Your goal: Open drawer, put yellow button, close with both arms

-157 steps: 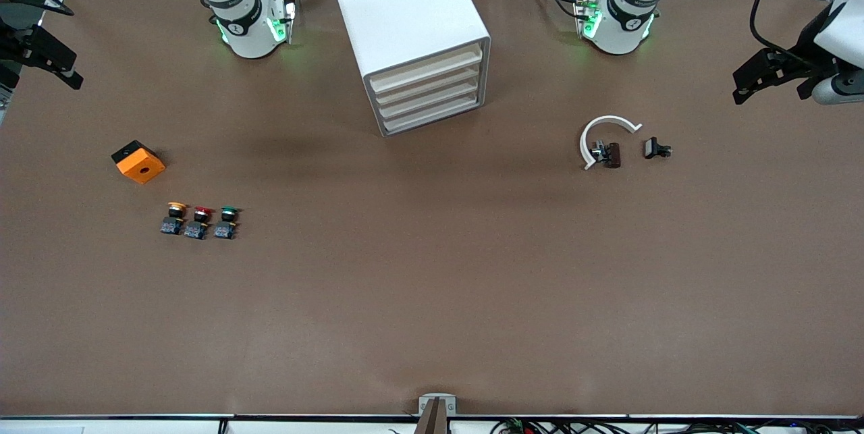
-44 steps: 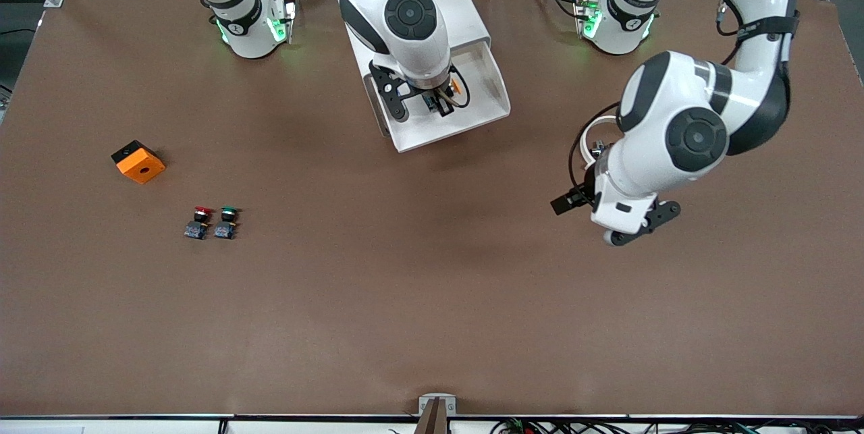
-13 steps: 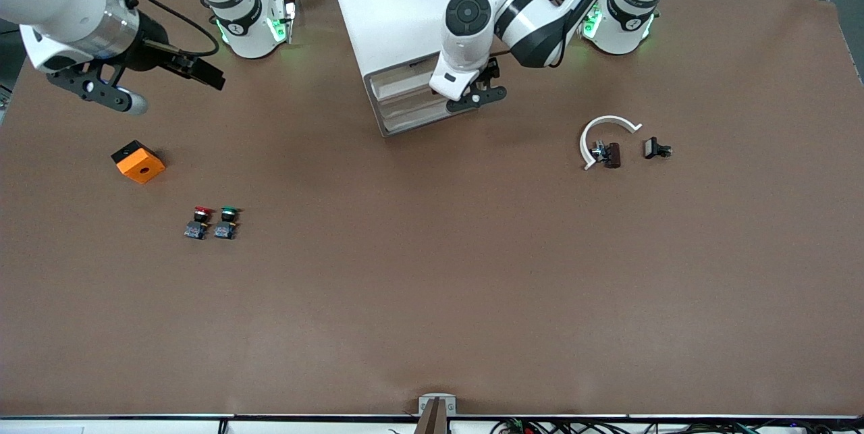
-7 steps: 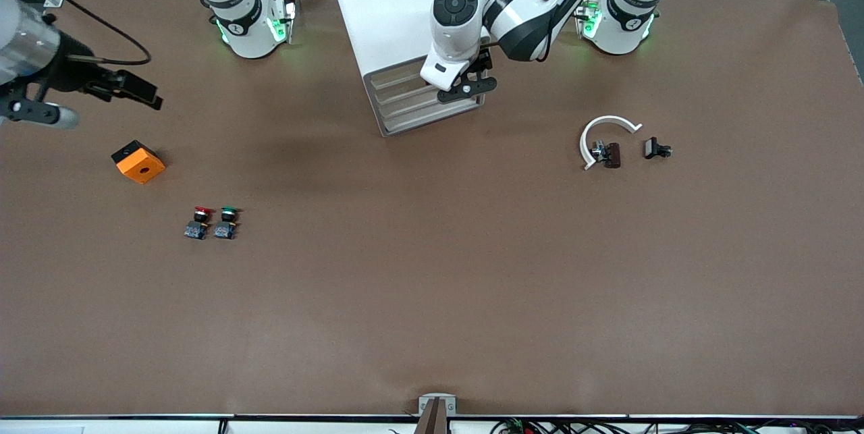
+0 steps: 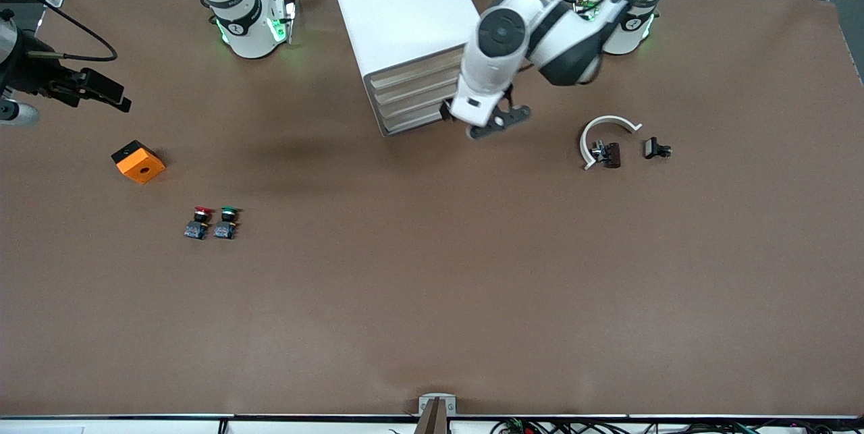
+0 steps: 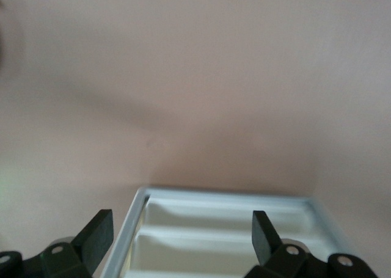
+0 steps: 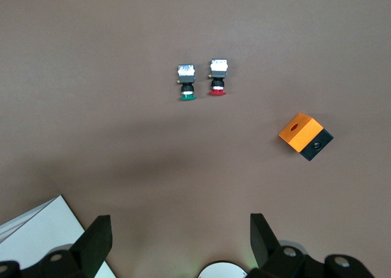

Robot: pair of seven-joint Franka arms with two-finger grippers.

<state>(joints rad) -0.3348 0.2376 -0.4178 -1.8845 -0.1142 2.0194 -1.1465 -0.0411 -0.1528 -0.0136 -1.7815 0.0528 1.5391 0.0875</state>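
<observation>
Left claw (image 5: 487,125) — before shut drawer (image 5: 413,71)

The drawer (image 5: 413,75) has closed; the left gripper (image 5: 487,125) has drawn away.

The front camera hangs high, facing the arms' bases and taking in the whole table (image 5: 432,299). The left wrist camera looks down close past its fingers (image 6: 98,232) at the cabinet (image 6: 226,229). The right wrist camera looks from higher; both it and the front view show the orange block (image 7: 300,131) and two buttons (image 7: 201,79).
</observation>
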